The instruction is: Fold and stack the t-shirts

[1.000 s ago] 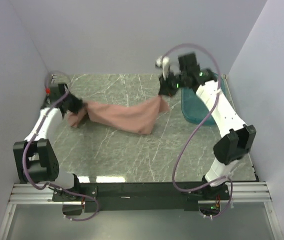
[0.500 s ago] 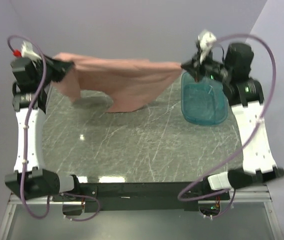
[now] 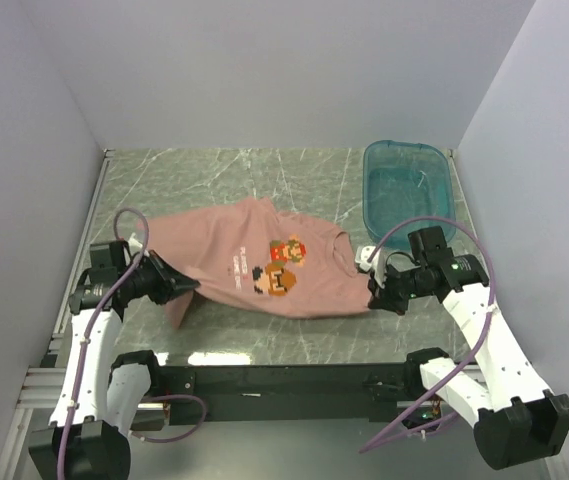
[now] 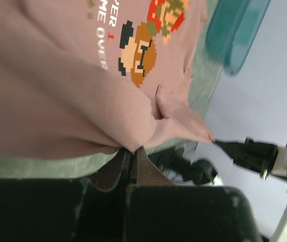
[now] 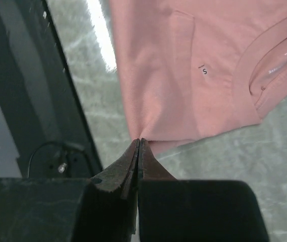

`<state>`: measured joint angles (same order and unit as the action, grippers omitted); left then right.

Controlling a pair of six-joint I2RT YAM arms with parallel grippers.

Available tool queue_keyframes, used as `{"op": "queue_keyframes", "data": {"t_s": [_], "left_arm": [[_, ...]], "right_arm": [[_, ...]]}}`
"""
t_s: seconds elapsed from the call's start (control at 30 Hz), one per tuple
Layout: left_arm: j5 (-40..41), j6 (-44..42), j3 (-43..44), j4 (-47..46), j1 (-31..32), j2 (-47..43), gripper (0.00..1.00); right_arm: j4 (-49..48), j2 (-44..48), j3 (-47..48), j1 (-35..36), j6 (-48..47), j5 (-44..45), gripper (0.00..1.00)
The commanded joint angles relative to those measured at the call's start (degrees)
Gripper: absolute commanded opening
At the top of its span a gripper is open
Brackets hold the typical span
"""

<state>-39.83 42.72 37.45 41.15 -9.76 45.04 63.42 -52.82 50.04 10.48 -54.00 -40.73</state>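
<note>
A salmon-pink t-shirt [image 3: 234, 250] is being lowered onto the marble table, print side up, with a pixel-art chest print [image 3: 282, 265] and white text. My left gripper [image 3: 186, 287] is shut on the shirt's near left edge; in the left wrist view the left gripper [image 4: 133, 149] pinches a fold of the t-shirt [image 4: 57, 85]. My right gripper [image 3: 374, 290] is shut on the near right corner. The right wrist view shows the right gripper [image 5: 138, 141] nipping the edge of the t-shirt [image 5: 183, 65] below the collar [image 5: 264, 75].
A translucent teal plastic tub [image 3: 407, 190] stands at the back right corner of the table. Purple-grey walls close in the left, back and right. A black rail [image 3: 284, 380] runs along the table's near edge.
Both arms have swung toward the near edge, from holding the shirt stretched high in the air to lowering it onto the table with the print facing up.
</note>
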Motion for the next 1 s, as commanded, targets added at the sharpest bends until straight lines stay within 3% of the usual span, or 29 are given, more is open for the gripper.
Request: {"op": "queue_keyframes", "data": {"t_s": [0.0, 0.1, 0.13, 0.17, 0.2, 0.23, 0.3, 0.4, 0.5, 0.57, 0.67, 0.73, 0.87, 0.97], "left_arm": [[-5.7, -5.9, -1.9, 4.0, 2.2, -0.4, 0.00], [-6.7, -9.1, 0.0, 7.7, 4.7, 0.6, 0.01], [-6.2, -10.4, 1.0, 9.1, 5.3, 0.8, 0.09], [-5.1, -11.5, 2.3, 10.3, 5.8, 0.8, 0.31], [-1.6, -12.8, 5.1, 11.3, 6.2, 0.7, 0.40], [0.9, -13.0, 6.6, 12.1, 6.2, 0.5, 0.46], [5.1, -13.0, 11.2, 11.2, 6.2, -0.4, 0.56], [11.7, -11.1, 13.9, 3.6, 6.2, -1.1, 0.72], [15.5, -7.8, 9.8, -11.8, 6.2, 0.3, 0.83], [17.6, -6.3, 8.6, -18.6, 6.0, 6.0, 0.84], [20.0, -6.9, 12.3, -17.7, 5.8, 16.0, 0.79], [21.9, -9.7, 15.6, -15.5, 5.7, 18.7, 0.76], [32.1, -15.4, 16.4, -13.7, 5.7, 15.8, 0.77], [35.3, -16.1, 13.1, -15.4, 5.7, 10.3, 0.79]], "right_arm": [[4.1, 2.8, 0.0, -0.1, -6.1, 0.6, 0.00], [3.7, 3.9, 1.5, -0.1, -5.4, 0.1, 0.01], [3.5, 3.9, 2.0, -0.1, -4.5, 0.1, 0.16], [2.9, 4.0, 2.5, -0.1, -4.0, 0.2, 0.28], [1.0, 4.0, 3.5, -0.2, -2.0, 0.2, 0.44], [-0.4, 3.8, 3.9, -0.1, -0.8, 0.0, 0.48], [-6.5, 2.6, 4.6, -0.2, 4.7, -0.7, 0.55], [-12.9, -3.4, 7.3, -0.1, 11.0, -4.0, 0.57], [-18.6, -14.9, 12.5, 0.4, 19.4, -7.4, 0.57], [-18.8, -22.1, 20.0, 2.3, 22.5, -5.8, 0.55], [-16.1, -39.8, 31.0, 5.3, 27.2, 2.1, 0.51], [-14.6, -45.3, 35.5, 6.3, 28.9, 5.6, 0.50], [-13.6, -57.3, 45.9, 7.2, 29.9, 12.2, 0.49], [-12.0, -63.5, 51.7, 7.8, 29.2, 16.4, 0.49]]}}
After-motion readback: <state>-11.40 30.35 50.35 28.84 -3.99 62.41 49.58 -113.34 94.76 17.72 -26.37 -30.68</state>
